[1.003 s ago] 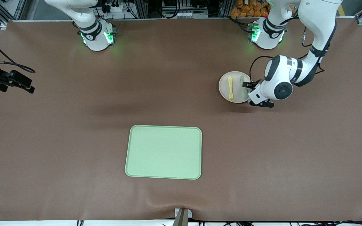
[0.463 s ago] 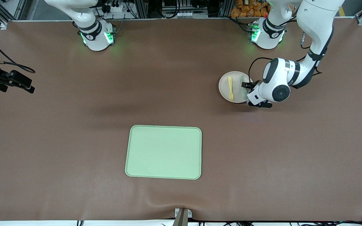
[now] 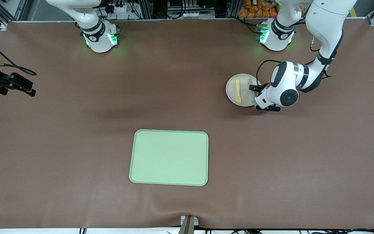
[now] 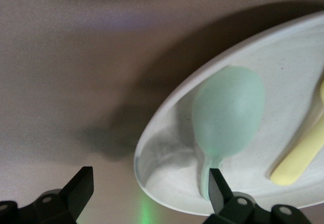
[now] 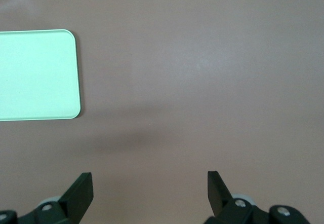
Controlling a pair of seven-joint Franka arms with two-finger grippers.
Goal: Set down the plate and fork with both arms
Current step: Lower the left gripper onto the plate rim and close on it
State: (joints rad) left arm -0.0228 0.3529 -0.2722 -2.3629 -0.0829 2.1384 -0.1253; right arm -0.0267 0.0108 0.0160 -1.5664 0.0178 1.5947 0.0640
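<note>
A round, pale beige plate (image 3: pixel 243 90) is seen flat on the worktop toward the left arm's end; a small yellow fork (image 3: pixel 238 92) is laid in it.

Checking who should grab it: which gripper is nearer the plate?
Left. The left gripper is open at the plate rim, straddling it. The right gripper waits open over bare table, away from the tray.

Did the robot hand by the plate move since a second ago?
Yes, a little. The left gripper has crept toward the plate, which has stayed put. Its open fingers now straddle the plate's rim beside the spoon.
</note>
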